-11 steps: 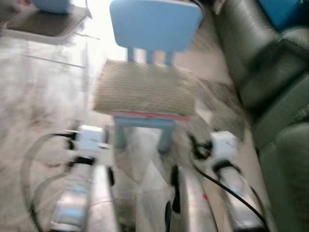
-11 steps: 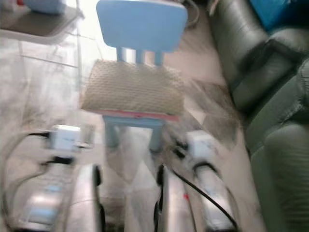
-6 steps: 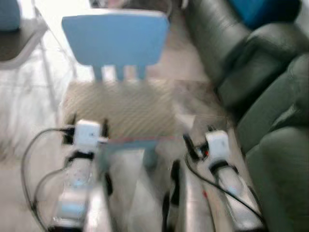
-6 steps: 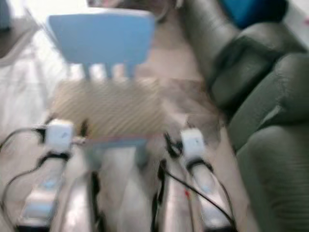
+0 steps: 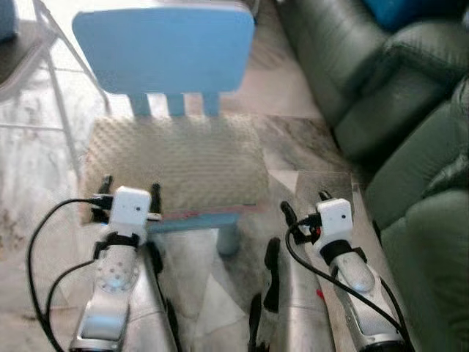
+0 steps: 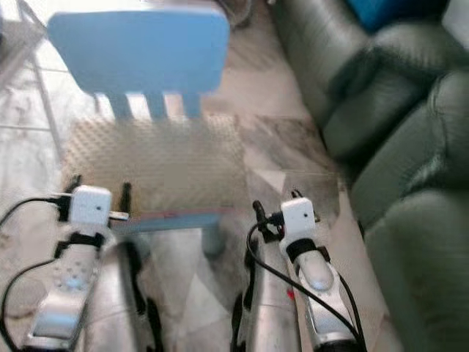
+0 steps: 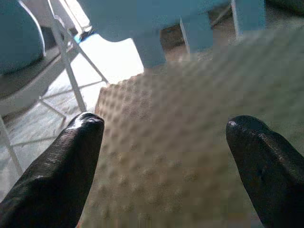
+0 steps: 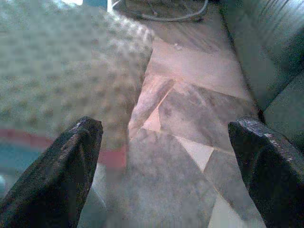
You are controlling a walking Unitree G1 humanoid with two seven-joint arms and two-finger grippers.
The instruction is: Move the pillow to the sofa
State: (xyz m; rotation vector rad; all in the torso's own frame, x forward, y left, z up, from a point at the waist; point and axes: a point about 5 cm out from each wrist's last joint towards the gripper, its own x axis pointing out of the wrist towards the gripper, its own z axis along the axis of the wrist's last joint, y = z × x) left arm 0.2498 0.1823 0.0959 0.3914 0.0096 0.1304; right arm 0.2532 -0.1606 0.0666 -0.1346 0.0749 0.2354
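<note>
The beige dimpled pillow (image 5: 174,163) lies on the small blue chair (image 5: 164,48) beside the dark green sofa (image 5: 410,125), with the left gripper (image 7: 166,156) and right gripper (image 8: 166,156) both spread wide and empty before it.

The pillow (image 5: 172,165) hides the blue chair's (image 5: 163,48) seat; the chair's top and the dark sofa (image 5: 410,110) run off the frame, and the left pincer (image 5: 128,192) covers the pillow's near corner
</note>
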